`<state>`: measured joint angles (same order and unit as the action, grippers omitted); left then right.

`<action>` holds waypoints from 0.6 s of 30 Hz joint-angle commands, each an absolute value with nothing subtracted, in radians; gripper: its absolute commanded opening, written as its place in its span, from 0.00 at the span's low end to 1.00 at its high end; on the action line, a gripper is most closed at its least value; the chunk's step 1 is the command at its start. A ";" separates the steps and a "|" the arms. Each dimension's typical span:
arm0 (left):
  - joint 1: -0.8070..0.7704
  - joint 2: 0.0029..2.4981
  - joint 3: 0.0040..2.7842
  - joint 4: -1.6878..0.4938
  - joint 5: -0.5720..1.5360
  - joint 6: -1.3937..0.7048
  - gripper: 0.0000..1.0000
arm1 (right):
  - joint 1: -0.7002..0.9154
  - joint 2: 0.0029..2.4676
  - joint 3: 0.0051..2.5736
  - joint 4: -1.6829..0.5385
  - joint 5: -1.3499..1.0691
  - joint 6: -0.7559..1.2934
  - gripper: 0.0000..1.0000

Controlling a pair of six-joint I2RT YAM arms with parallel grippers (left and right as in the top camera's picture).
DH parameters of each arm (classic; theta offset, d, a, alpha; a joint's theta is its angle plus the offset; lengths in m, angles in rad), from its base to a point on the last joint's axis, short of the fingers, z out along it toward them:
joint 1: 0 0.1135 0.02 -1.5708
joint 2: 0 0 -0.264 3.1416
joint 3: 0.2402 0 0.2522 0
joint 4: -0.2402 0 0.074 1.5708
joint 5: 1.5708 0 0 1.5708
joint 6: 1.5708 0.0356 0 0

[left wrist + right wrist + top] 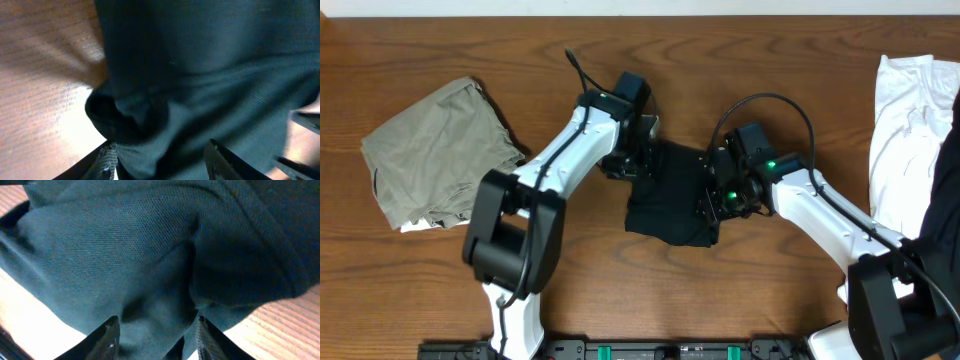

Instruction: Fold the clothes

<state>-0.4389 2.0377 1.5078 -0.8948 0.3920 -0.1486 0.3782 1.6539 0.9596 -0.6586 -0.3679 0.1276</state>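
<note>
Wood grain runs dark and brown across the table (420, 290), with a pale strip of wall (620, 6) along the far edge. Out on the left lies an olive-grey garment (435, 150), crumpled flat. On the far right is a white garment (910, 130), with a black piece (945, 200) at its right edge. Dead centre sits the black shirt (670, 195), bunched on the wood between both arms. The left gripper (638, 160) is at its left edge, and its wrist view shows the fingers part-way apart with dark cloth below them. The right gripper (712, 195) is on the shirt's right side. Its fingers (107, 335) straddle a fold, half spread, and I cannot tell whether they actually pinch it.
</note>
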 commanded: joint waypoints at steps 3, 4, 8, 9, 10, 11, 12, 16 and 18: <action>-0.440 2.112 1.489 -0.891 0.369 -0.129 0.59 | 0.385 1.710 0.953 -0.650 -0.382 0.146 0.51; -0.440 2.120 1.489 -0.891 0.369 -0.129 0.59 | 0.385 1.720 0.953 -0.650 -0.382 0.146 0.50; -0.440 2.127 1.489 -0.890 0.370 -0.129 0.59 | 0.385 1.744 0.953 -0.662 -0.382 0.146 0.19; -0.440 2.127 1.489 -0.888 0.369 -0.129 0.59 | 0.385 1.745 0.953 -0.671 -0.382 0.146 0.11; -0.440 2.127 1.489 -0.887 0.369 -0.129 0.59 | 0.384 1.745 0.953 -0.683 -0.379 0.147 0.06; -0.440 2.127 1.489 -0.887 0.369 -0.129 0.59 | 0.379 1.742 0.953 -0.698 -0.368 0.169 0.03; -0.440 2.127 1.489 -0.886 0.369 -0.129 0.59 | 0.371 1.739 0.953 -0.712 -0.355 0.189 0.01; -0.442 2.127 1.489 -0.868 0.369 -0.129 0.59 | 0.336 1.712 0.953 -0.784 -0.287 0.233 0.02; -0.444 2.127 1.489 -0.860 0.369 -0.129 0.59 | 0.323 1.702 0.953 -0.814 -0.255 0.233 0.03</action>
<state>-0.4397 2.1189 1.4975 -0.8665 0.3851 -0.1486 0.3470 1.7321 0.9588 -0.7902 -0.3294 0.1986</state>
